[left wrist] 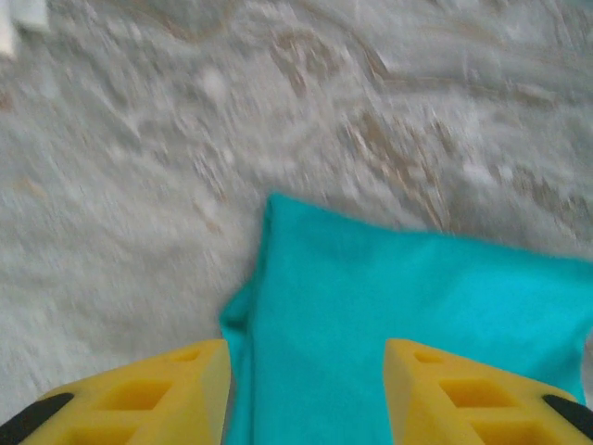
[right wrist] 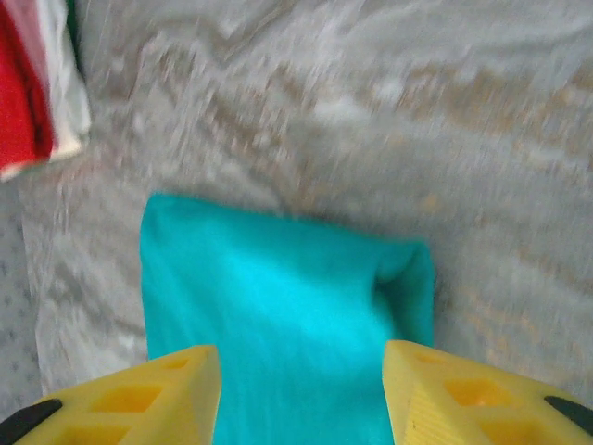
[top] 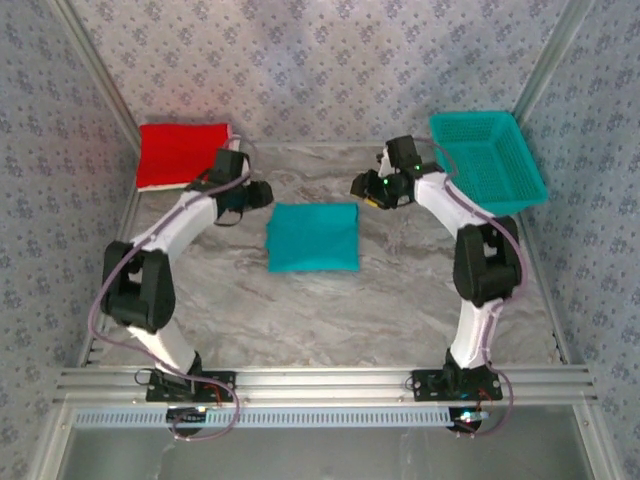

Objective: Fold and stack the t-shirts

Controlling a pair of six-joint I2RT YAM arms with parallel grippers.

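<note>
Bare table (top: 400,290) rings the teal shirt (top: 313,237); basket (top: 490,160) blocks far right.

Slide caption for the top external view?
Folded teal t-shirt lies mid-table between the left tool and right tool; red folded shirt back left, teal mesh basket back right.

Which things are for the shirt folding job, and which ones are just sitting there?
For the job:
teal t-shirt, folded, in the middle of the table
red t-shirt, folded, at the far left corner

Just lying about:
teal mesh basket, at the far right
</note>
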